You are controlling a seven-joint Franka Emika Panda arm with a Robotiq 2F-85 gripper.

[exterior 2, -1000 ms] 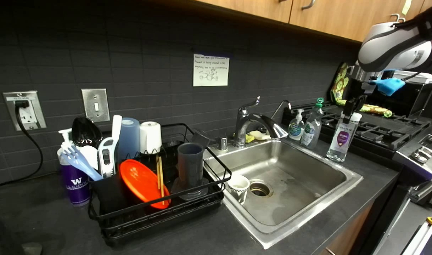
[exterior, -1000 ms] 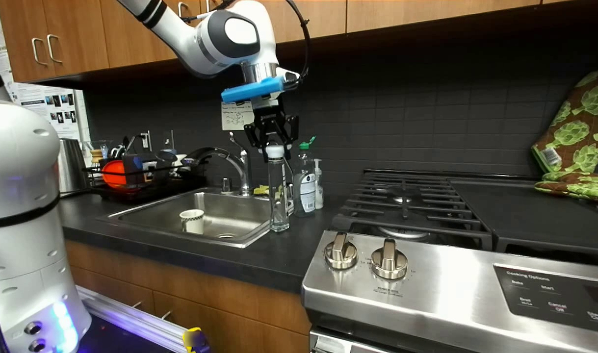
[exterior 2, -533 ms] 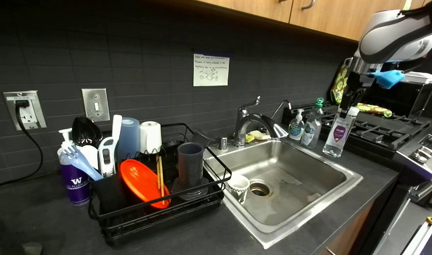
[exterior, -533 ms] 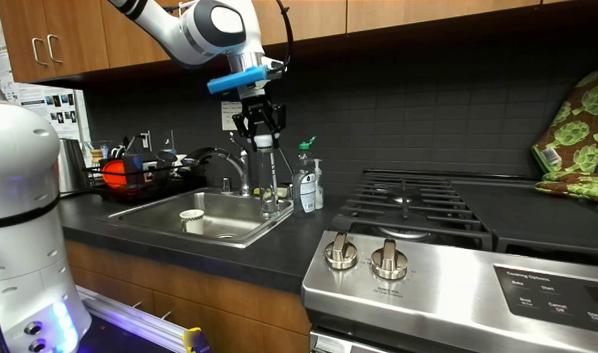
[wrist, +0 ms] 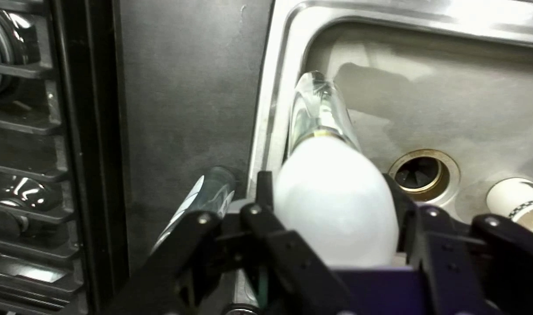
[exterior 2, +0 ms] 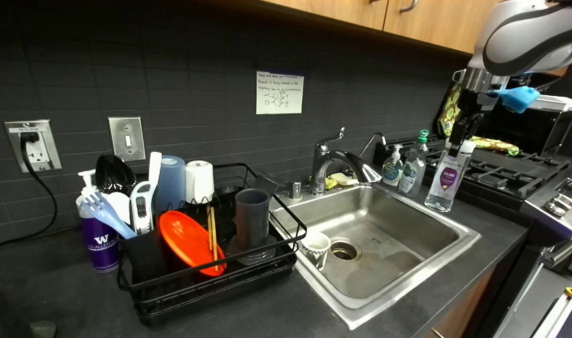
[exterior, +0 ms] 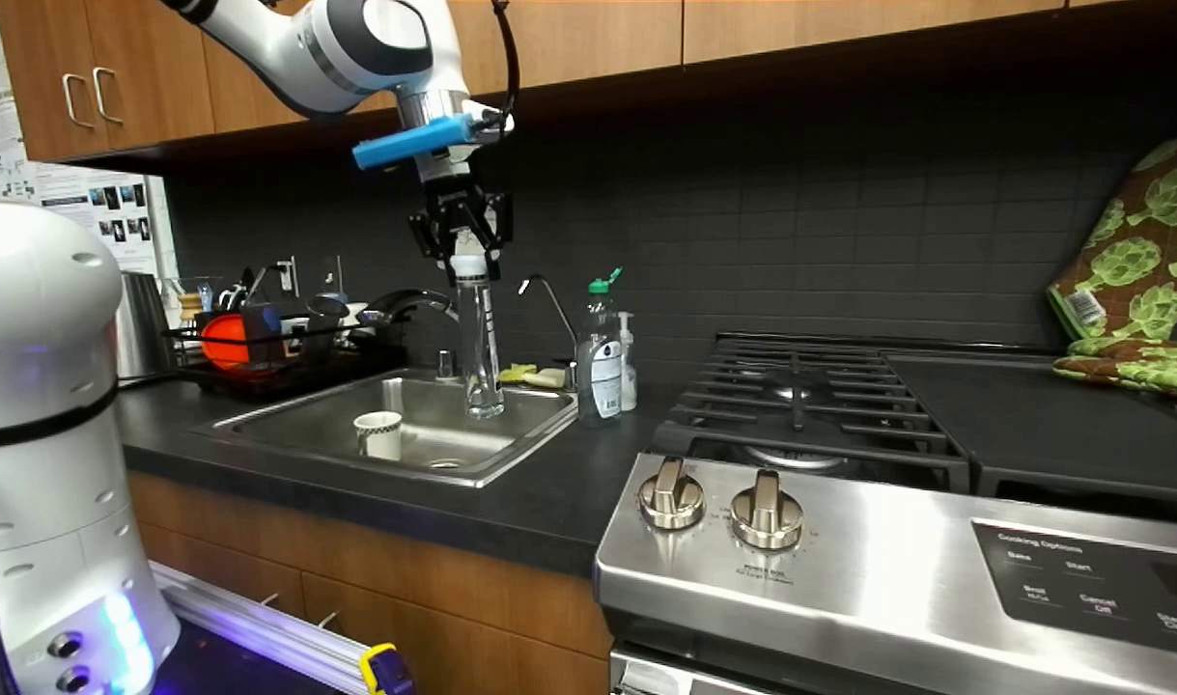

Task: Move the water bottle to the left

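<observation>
Nearest, across the lower right of an exterior view, runs the stainless range control panel (exterior: 868, 550) with two knobs (exterior: 766, 512); at the left edge stands the white Panda base (exterior: 62, 502); beyond, above and left of centre, the arm (exterior: 356, 43) ends in the black Robotiq gripper (exterior: 471, 268), whose fingers pinch the white cap (exterior: 468, 265) of the clear plastic water bottle (exterior: 478, 352) from both sides; the bottle hangs slightly tilted just left of the frame's middle, its base above the stainless sink (exterior: 308, 425); in the wrist view that base shows at the basin's left edge; an upright checkered-band mug (exterior: 378, 439) stands in the basin, near the drain (wrist: 419, 175); right of the sink, a green-capped dish-soap bottle (exterior: 600, 372) stands just beside a hand-soap pump bottle (exterior: 629, 372); farther back, at left, a black dish rack (exterior 2: 220, 290) holds an orange-red dish (exterior 2: 182, 239); the dark tiled backsplash (exterior: 839, 232) spans the rear, below wooden cabinets (exterior: 598, 48).
</observation>
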